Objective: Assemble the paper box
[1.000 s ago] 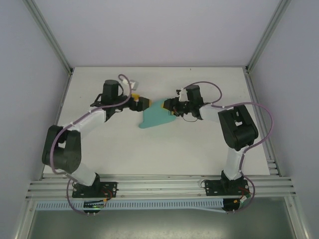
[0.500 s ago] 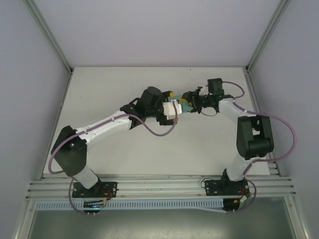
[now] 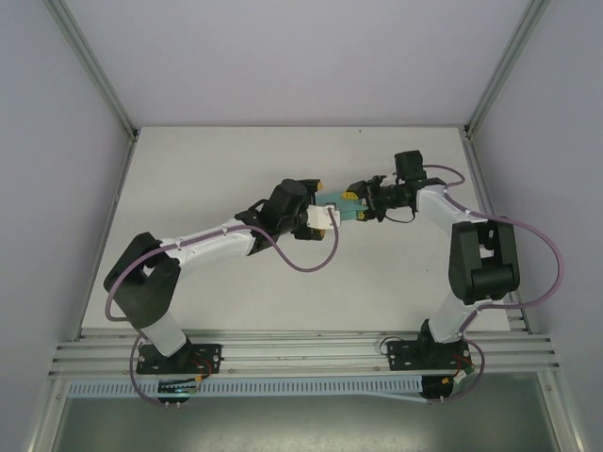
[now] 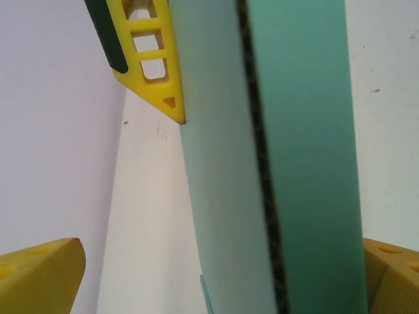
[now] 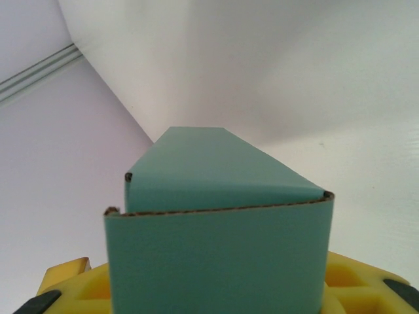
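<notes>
The paper box (image 3: 336,207) is teal card folded into a small shape, held off the table between both grippers at mid-table. My right gripper (image 3: 356,209) is shut on it. In the right wrist view the box (image 5: 216,255) rises from between the yellow fingers (image 5: 366,278), its folded edges on top. My left gripper (image 3: 325,215) is open around the box's other end. In the left wrist view the box (image 4: 294,163) runs up the frame close to the right finger (image 4: 393,275), well apart from the left one (image 4: 39,275). A right-gripper finger (image 4: 154,72) rests on the box's far end.
The white table (image 3: 207,160) stretches around the arms, closed in by pale walls and aluminium posts (image 3: 94,66). A slotted rail (image 3: 301,353) runs along the near edge. A purple cable (image 3: 311,262) loops down under the left wrist.
The card was a broad flat sheet a second ago and is now a small folded shape. My left arm has stretched right to it. The right wrist has shifted right.
</notes>
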You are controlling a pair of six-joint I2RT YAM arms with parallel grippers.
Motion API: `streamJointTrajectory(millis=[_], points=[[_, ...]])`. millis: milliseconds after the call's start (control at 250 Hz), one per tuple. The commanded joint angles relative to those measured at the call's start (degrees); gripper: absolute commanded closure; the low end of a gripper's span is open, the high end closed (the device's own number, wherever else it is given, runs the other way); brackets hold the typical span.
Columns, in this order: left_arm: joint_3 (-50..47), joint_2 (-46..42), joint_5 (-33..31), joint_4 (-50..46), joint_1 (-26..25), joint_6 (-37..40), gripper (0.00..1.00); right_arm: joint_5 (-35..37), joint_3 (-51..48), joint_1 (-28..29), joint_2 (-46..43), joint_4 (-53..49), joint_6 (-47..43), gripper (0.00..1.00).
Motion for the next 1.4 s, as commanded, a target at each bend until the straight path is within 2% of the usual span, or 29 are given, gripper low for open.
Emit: streamJointTrajectory(millis=[0, 132, 292, 528, 783, 911, 1083, 1343, 1399], points=[[-0.7, 0.4, -1.9, 4.3, 0.5, 1.2, 0.01, -6.1, -1.0, 0.6, -1.2, -3.5, 3.3, 0.65], [-0.9, 0.1, 1.7, 2.6, 0.6, 0.0, 0.02, -7.6, -2.9, 0.6, -1.9, 6.2, 10.8, 0.66], [-0.9, 0.1, 2.2, 0.6, 0.8, 0.9, 0.02, -8.3, -1.0, 0.6, -2.7, 2.4, 8.9, 0.67], [-1.5, -4.2, 9.7, -6.7, 2.5, -1.4, 0.02, -9.1, -0.4, 0.1, -4.0, 2.8, 9.0, 0.67], [-1.5, -4.6, 9.8, -7.0, 3.1, -0.7, 0.05, -8.9, -0.2, 0.2, -5.3, 3.9, 10.8, 0.67], [-1.6, -3.4, 8.8, -3.7, 3.1, 0.0, 0.13, -9.2, -1.4, 0.5, -5.8, 7.6, 13.5, 0.68], [-1.5, -2.6, 7.9, -1.0, 3.1, 0.5, 0.24, -10.1, -1.3, 1.3, -5.2, 6.7, 13.4, 0.68], [-1.5, -1.5, 4.1, 2.5, 3.2, 3.2, 0.51, -11.0, -2.2, 2.0, -5.9, 6.7, 12.9, 0.65], [-1.5, -1.4, 4.1, 2.3, 3.2, 3.4, 0.53, -11.1, -2.5, 2.0, -6.4, 6.9, 12.6, 0.65]])
